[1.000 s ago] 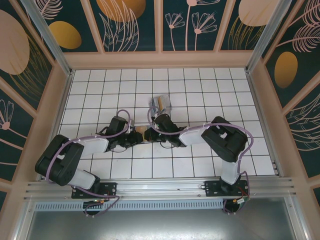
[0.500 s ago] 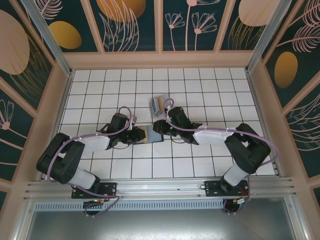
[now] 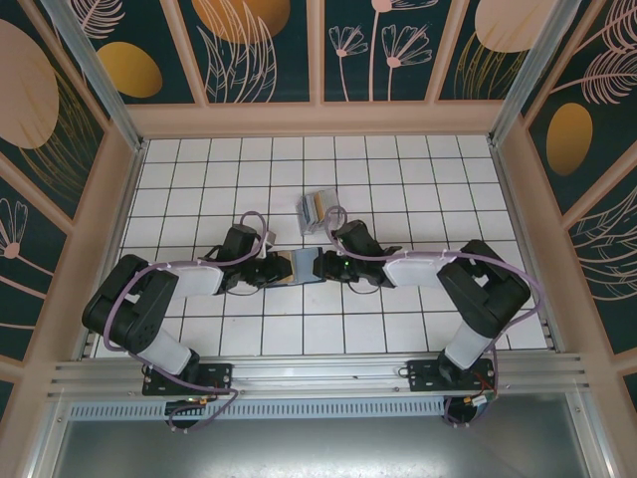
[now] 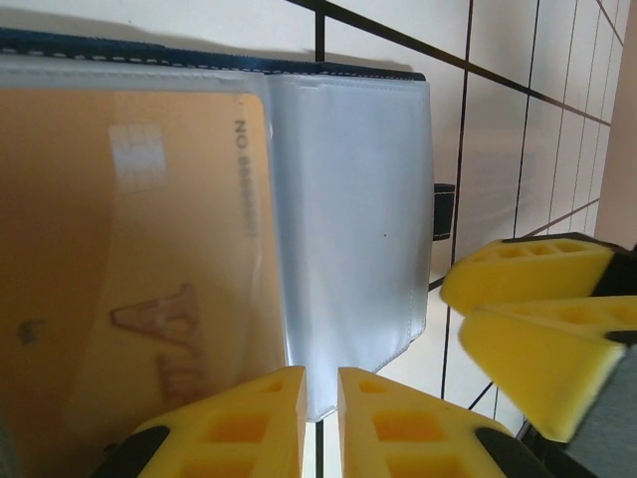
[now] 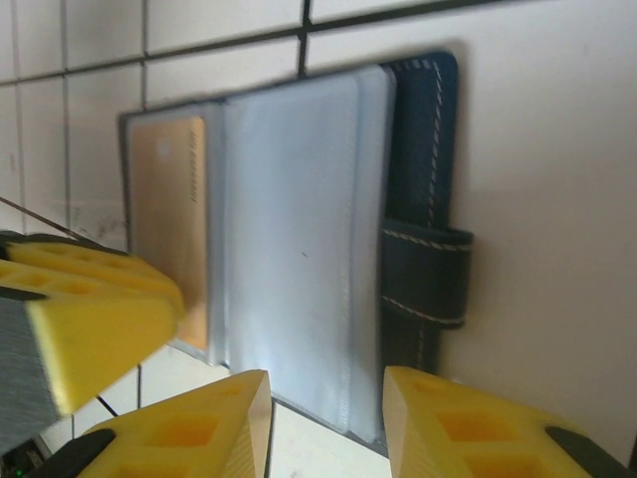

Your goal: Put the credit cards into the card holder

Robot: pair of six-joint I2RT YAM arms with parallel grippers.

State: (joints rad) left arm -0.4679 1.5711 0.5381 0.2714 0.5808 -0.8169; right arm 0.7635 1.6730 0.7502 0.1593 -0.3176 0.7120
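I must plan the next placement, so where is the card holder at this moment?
In the top view, the card holder stands near the middle of the table, just beyond the wallet and slightly to its right.

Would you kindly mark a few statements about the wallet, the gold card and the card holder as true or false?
1. The wallet lies open on the table. True.
2. The tan-gold card stands in the card holder. False: it is in the wallet, under clear plastic.
3. The right gripper has its jaws apart. True.
4. The card holder sits on top of the wallet. False: it stands apart from it, farther from the arms.
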